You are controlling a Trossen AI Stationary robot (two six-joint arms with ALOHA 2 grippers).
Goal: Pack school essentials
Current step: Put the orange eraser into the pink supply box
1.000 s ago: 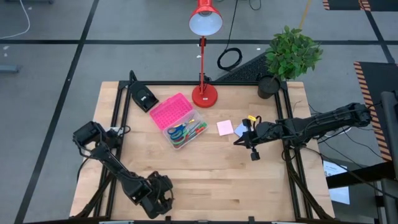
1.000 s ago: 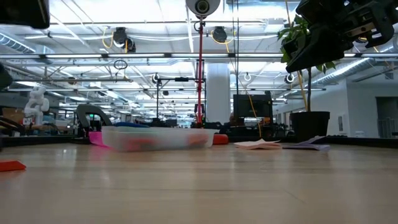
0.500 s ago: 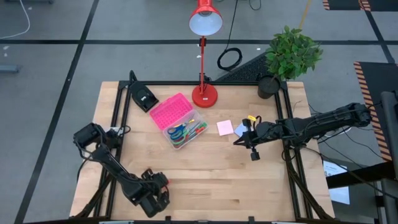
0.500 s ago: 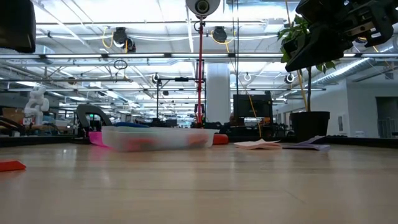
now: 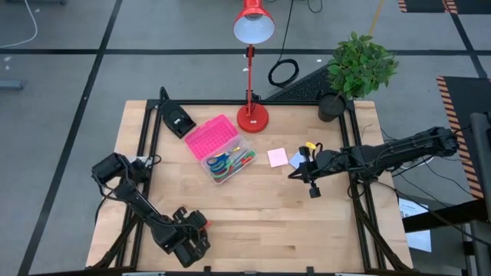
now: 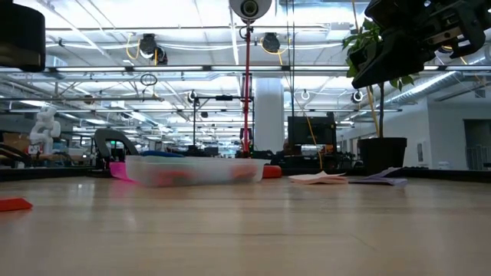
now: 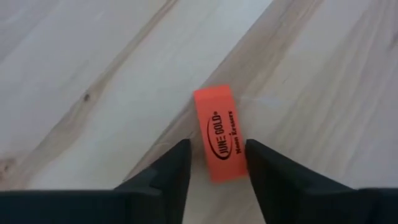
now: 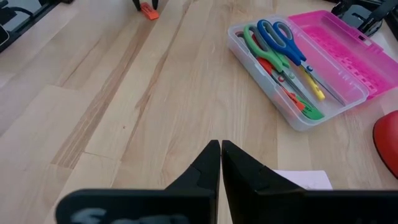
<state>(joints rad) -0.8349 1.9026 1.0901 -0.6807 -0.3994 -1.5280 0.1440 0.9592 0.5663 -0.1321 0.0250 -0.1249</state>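
An orange eraser lies flat on the wood near the table's near left corner, and also shows in the low view. My left gripper hangs open above it, one finger on either side of the eraser's near end, touching nothing. A clear box with its pink lid open holds blue and green scissors and pens. A pink sticky pad and a blue one lie flat to the box's right. My right gripper is shut and hovers beside the pads.
A red desk lamp stands at the far middle, a potted plant at the far right corner, and a black wedge-shaped device at the far left. Bare wood lies between the two arms.
My left gripper has come down over the orange eraser and shifted slightly toward the table's left edge.
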